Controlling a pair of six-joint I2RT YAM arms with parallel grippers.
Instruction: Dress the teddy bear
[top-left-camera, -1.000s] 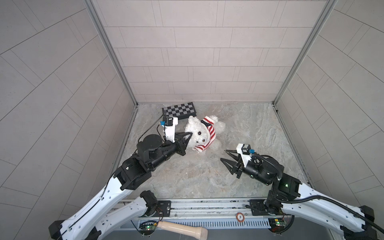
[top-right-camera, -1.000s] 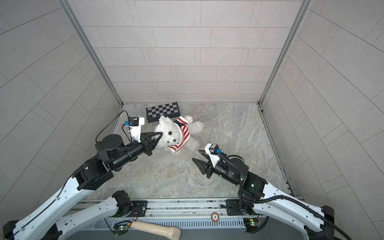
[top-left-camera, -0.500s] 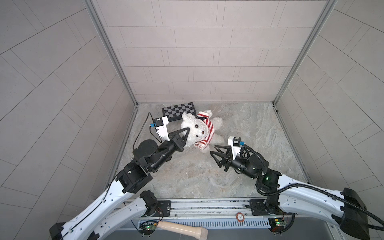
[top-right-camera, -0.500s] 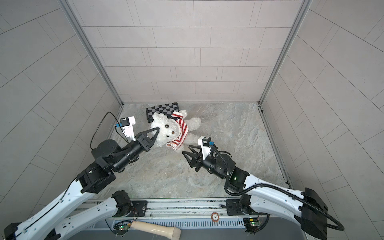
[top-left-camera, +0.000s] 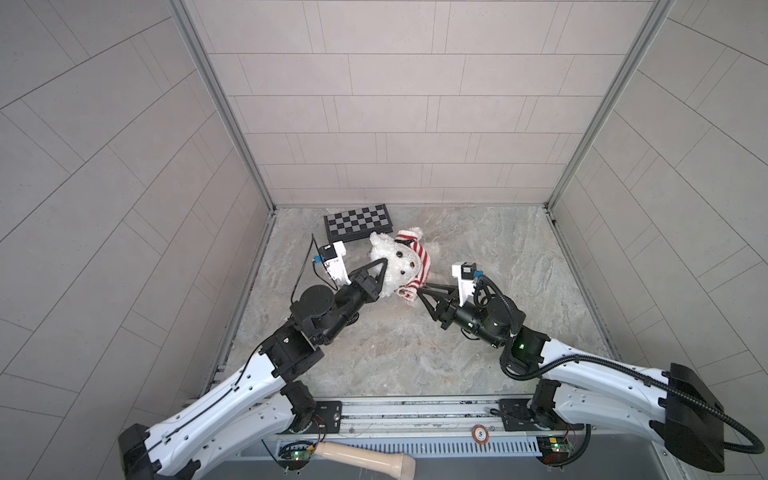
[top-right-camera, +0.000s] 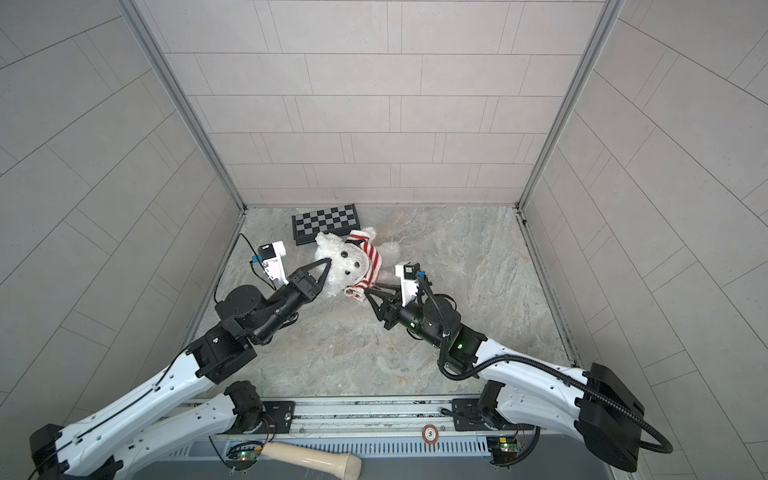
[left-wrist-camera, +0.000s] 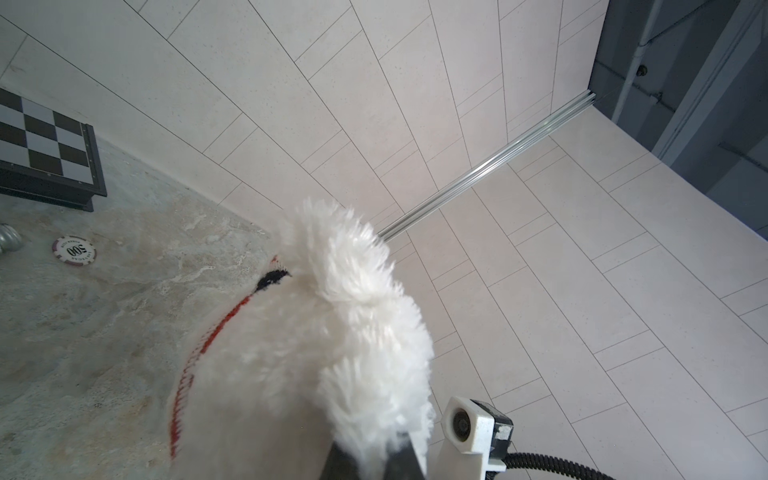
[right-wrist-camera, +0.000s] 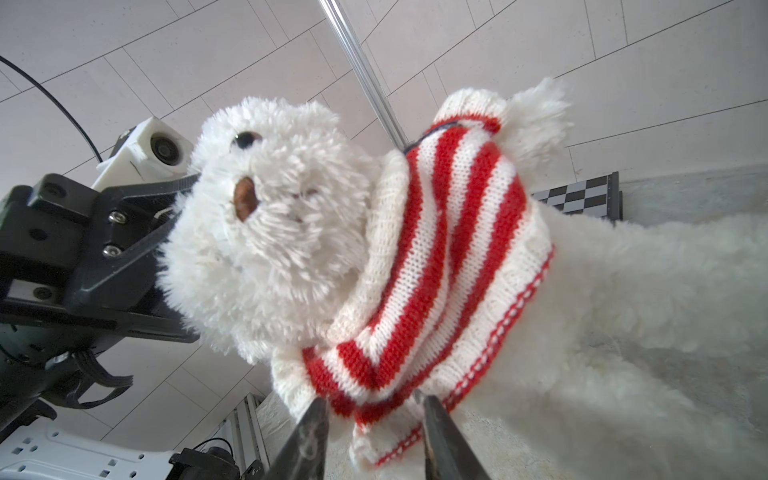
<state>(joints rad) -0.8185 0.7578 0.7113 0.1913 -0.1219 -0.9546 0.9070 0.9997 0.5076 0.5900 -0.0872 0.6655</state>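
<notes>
Gripped fluffy white plush teddy bear (top-left-camera: 400, 266) by the head with left gripper (top-left-camera: 383, 263), straddled red-and-white striped knit sweater (right-wrist-camera: 436, 232) hem with parted right gripper (right-wrist-camera: 370, 402).

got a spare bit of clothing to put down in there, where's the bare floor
Bare floor stretches from the teddy bear to the right wall, back corner included. Another free patch lies in the middle, between the arms, down to the front rail. Crowded: back left, where the chessboard, the bear, the left tool and right tool bunch together.
</notes>
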